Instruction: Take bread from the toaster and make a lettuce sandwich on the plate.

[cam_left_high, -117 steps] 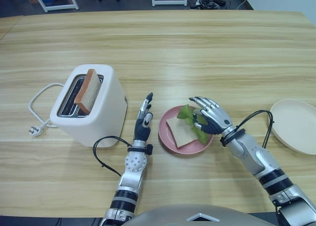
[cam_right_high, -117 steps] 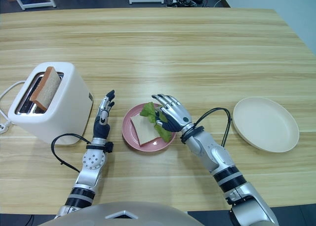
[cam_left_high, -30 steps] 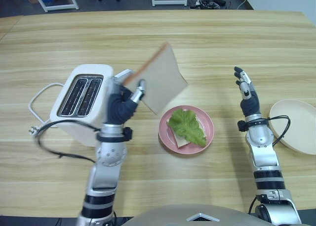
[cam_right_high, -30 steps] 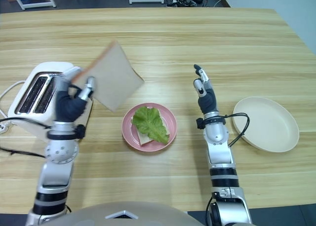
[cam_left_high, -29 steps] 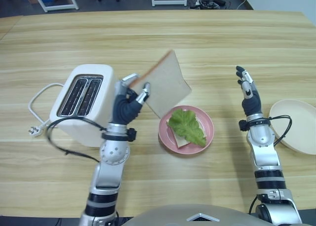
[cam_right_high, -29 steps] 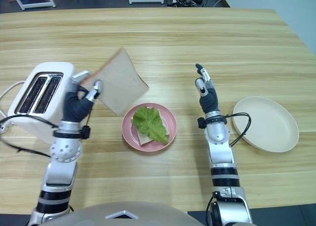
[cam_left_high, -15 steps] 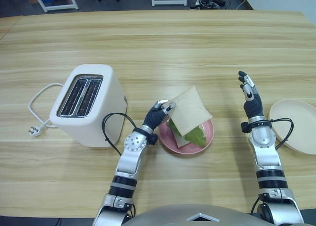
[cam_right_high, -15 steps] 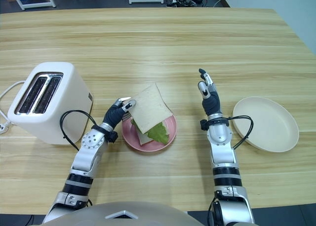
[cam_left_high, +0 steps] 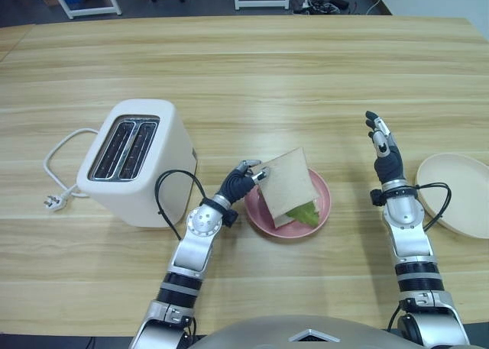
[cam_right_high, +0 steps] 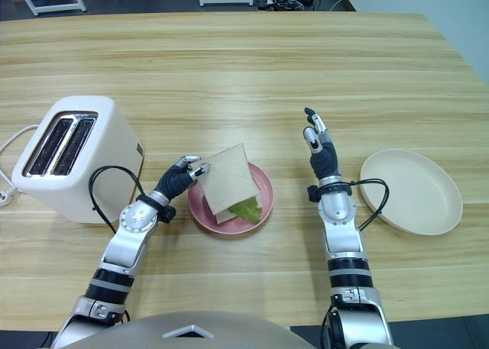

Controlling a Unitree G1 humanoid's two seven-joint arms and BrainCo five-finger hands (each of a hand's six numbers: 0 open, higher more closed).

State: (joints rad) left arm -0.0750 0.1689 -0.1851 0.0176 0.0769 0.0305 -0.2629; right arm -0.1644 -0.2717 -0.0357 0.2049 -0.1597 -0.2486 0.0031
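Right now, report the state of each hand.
Left hand: shut on the bread slice over the plate.
Right hand: open, holding nothing.

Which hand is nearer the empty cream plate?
Right. The right hand is raised just left of the cream plate; the left hand holds the bread slice over the pink plate, farther away.

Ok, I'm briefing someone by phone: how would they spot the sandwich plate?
Start at the white toaster at the left of the table. Just right of it sits the pink plate, holding bread and lettuce. The other plate, far right, is cream.
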